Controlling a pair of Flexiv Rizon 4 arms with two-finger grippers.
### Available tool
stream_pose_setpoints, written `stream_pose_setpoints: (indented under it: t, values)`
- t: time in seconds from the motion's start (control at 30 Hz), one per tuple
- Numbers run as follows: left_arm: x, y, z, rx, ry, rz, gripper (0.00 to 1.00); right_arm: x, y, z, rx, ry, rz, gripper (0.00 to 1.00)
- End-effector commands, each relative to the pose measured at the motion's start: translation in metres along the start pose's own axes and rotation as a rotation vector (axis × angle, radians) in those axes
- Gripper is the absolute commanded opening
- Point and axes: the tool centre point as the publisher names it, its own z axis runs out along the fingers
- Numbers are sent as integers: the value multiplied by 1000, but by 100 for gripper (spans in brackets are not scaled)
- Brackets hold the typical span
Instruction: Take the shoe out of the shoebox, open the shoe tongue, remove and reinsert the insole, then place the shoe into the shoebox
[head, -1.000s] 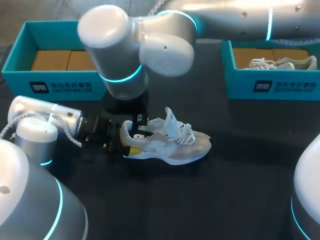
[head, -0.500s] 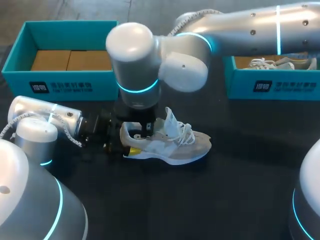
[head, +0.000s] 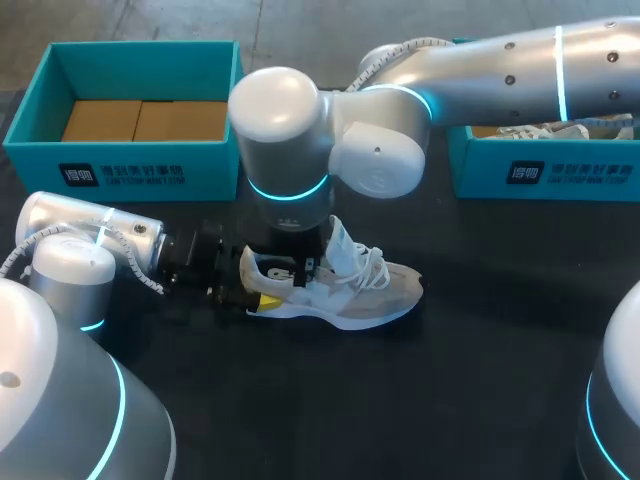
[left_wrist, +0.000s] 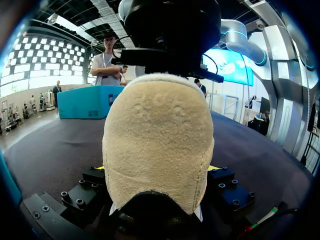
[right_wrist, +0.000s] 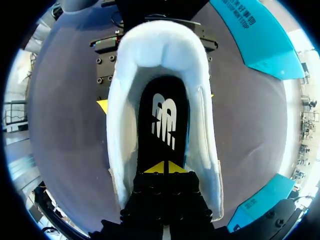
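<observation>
Inside the suede shoe (head: 350, 285), right hand (right_wrist: 164, 169) narrow; left hand (left_wrist: 156, 169) tight around padded heel (left_wrist: 157, 125).

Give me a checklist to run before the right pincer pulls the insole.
1. Shoe standing on the table, outside the shoebox: ok.
2. Left pincer clamping the heel from both sides: ok.
3. Tongue raised, opening clear: ok.
4. Right pincer down inside the shoe, tips at the insole: ok.
5. Insole actually pinched between those tips: cannot tell; they look closed together.
6. Insole edge lifted off the shoe bed: not ok, it looks flat.
</observation>
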Motion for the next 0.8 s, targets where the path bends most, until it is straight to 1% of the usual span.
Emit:
stream_pose_setpoints:
  t: [0.03,0.2,0.37,0.5,0.67,0.8]
  values:
    - [0,3,0,-2,0,0,0,5,-6,2,-10,-14,10,0]
    - [0,3,0,-2,0,0,0,8,-8,6,-32,-18,25,0]
    - [0,3,0,-2,0,0,0,8,-2,9,-33,-18,13,0]
    - [0,3,0,-2,0,0,0,7,-10,13,-32,-37,56,0]
    - [0,3,0,-2,0,0,0,9,-22,9,-21,-74,106,0]
    - [0,3,0,-2,0,0,0,9,-26,7,-20,-94,120,0]
